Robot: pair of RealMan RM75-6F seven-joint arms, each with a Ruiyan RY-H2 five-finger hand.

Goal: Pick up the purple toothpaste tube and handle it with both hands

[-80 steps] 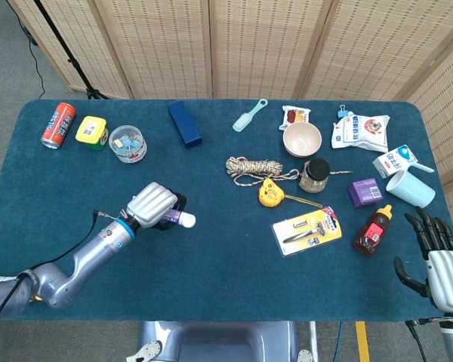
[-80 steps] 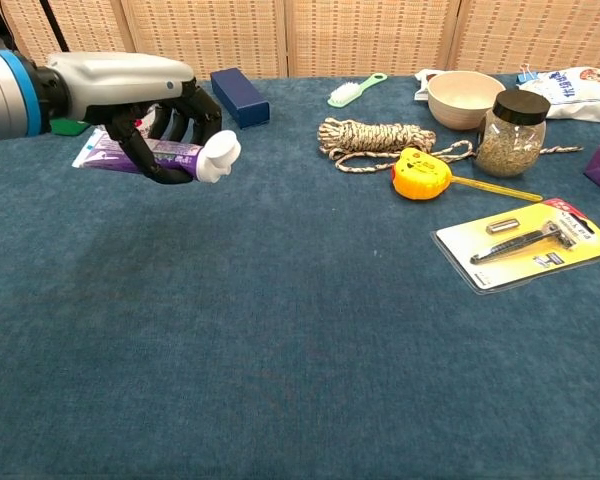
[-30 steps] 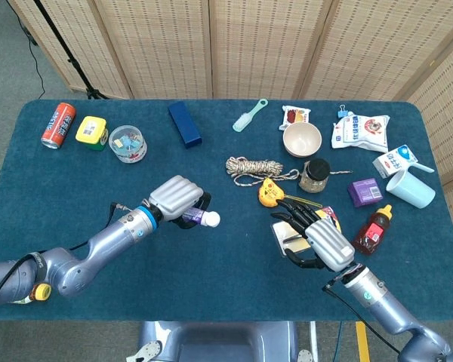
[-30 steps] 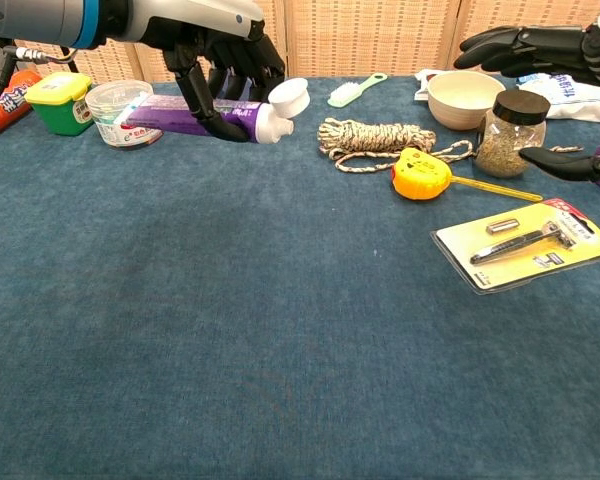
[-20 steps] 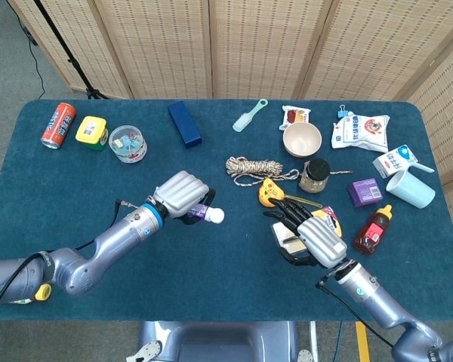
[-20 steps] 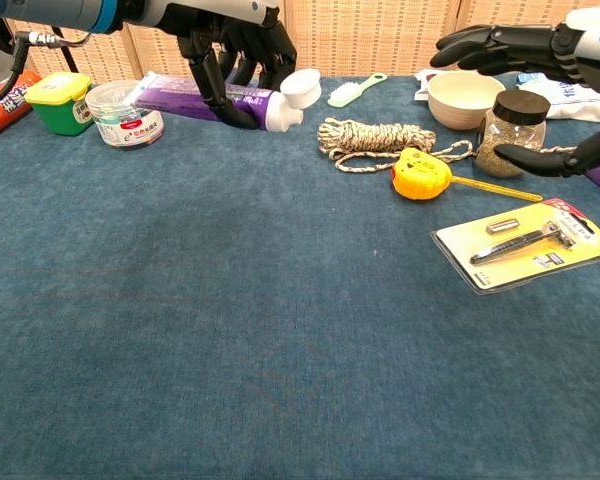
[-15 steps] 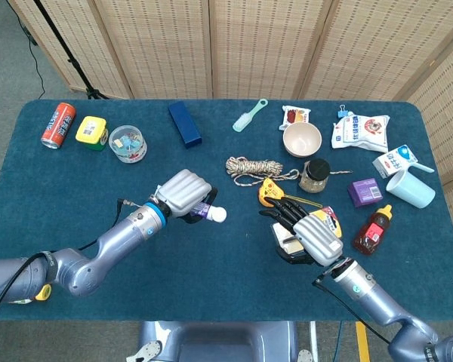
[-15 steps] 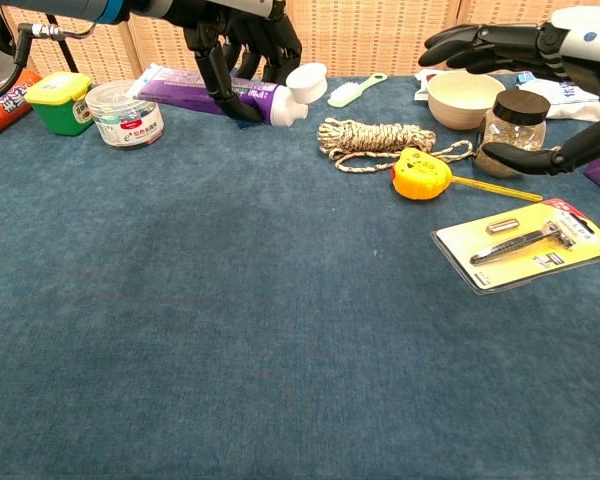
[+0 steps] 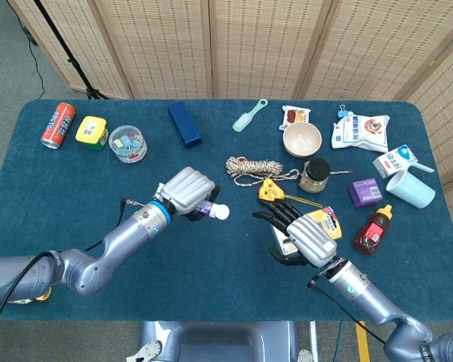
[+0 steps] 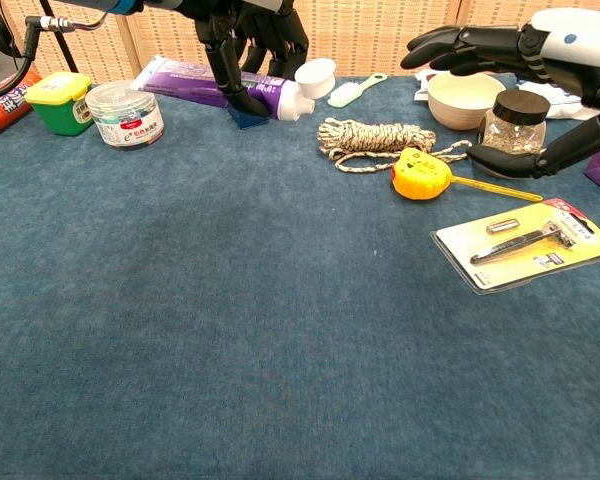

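My left hand [image 9: 187, 193] [image 10: 248, 35] grips the purple toothpaste tube [image 10: 212, 84] and holds it level above the table. Its white cap [image 9: 221, 213] [image 10: 314, 77] points toward my right side. In the head view only the cap end of the tube shows past the fingers. My right hand [image 9: 302, 231] [image 10: 510, 72] hovers open with its fingers spread, to the right of the cap and a short gap away from it. It hangs over the razor pack [image 10: 525, 243] and holds nothing.
A rope coil [image 9: 254, 167], yellow tape measure [image 9: 270, 191], lidded jar [image 9: 314, 175] and bowl [image 9: 301, 139] lie behind the hands. A blue box [image 9: 184, 124], brush [image 9: 249, 115], clip tub [image 9: 127, 143], green-yellow box [image 9: 91, 131] and can [image 9: 58, 124] line the far side. Sauce bottle [image 9: 373, 228], purple box and cup stand right.
The left hand has lifted the tube and carried it right, toward the table's middle. The right hand came in from the right edge and now hovers close to the cap.
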